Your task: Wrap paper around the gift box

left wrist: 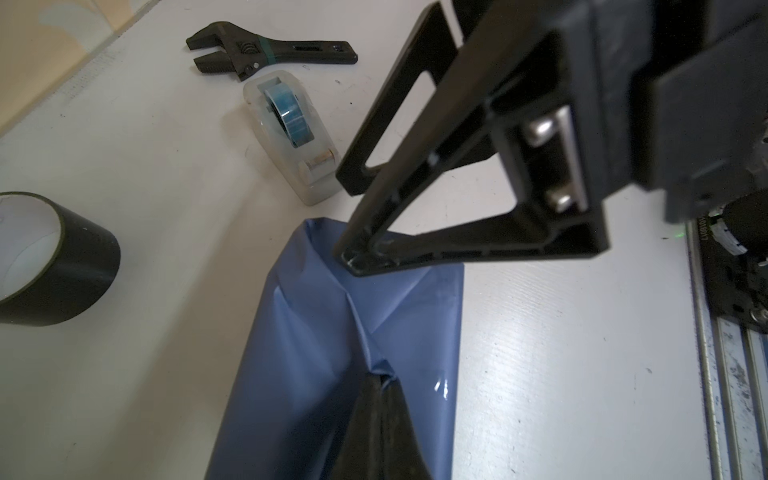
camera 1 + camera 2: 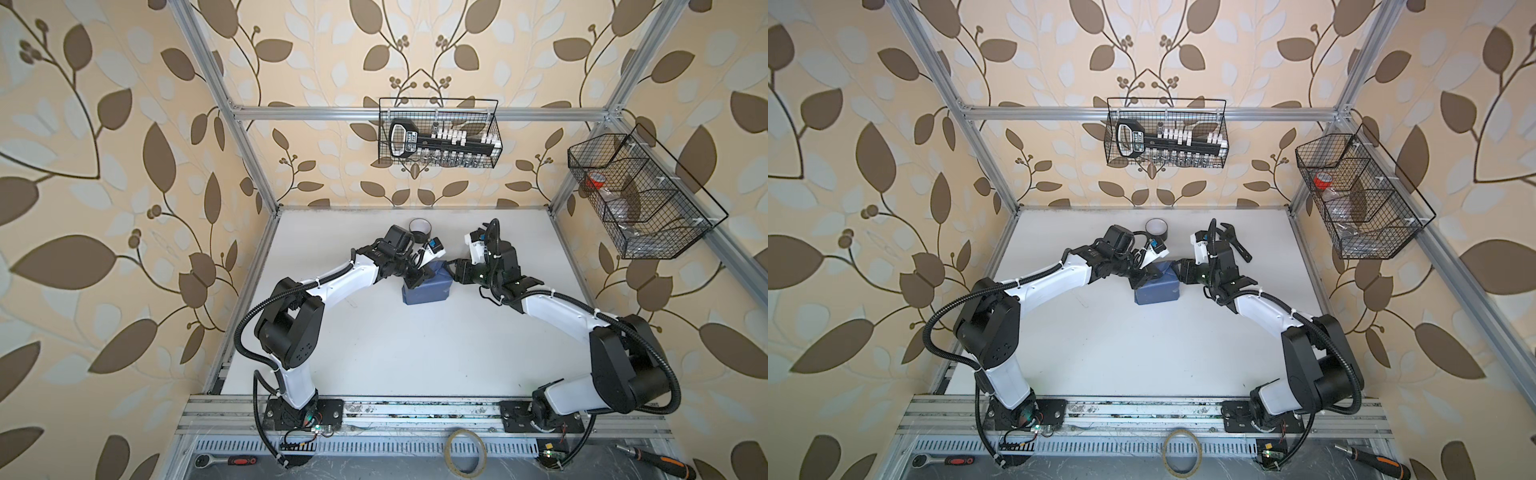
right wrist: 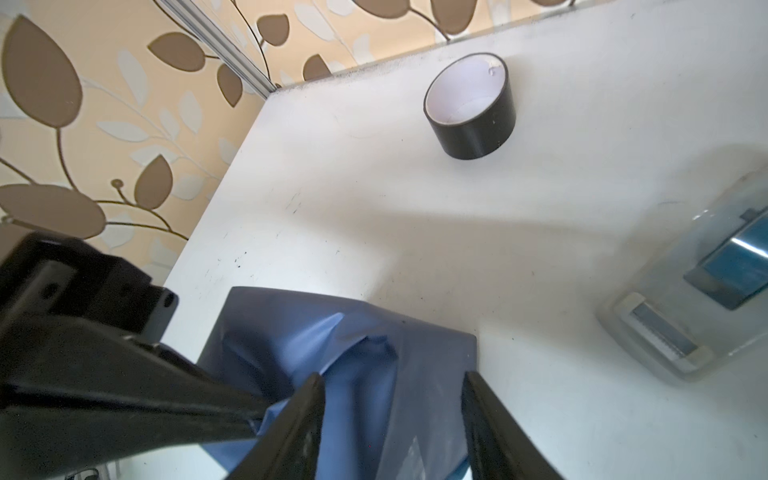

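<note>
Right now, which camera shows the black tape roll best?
The right wrist camera: the black tape roll shows whole, close and sharp. The left wrist camera cuts the roll off at the picture's edge. In both top views it is tiny, far at the back.

So the paper (image 2: 1160, 291) is a blue parcel mid-table. The left gripper (image 2: 1140, 282) is down on its left side and the right gripper (image 2: 1174, 266) is at its far right corner. A black tape roll (image 2: 1156, 227) sits behind, with a wrench (image 2: 1235, 243) off right.
</note>
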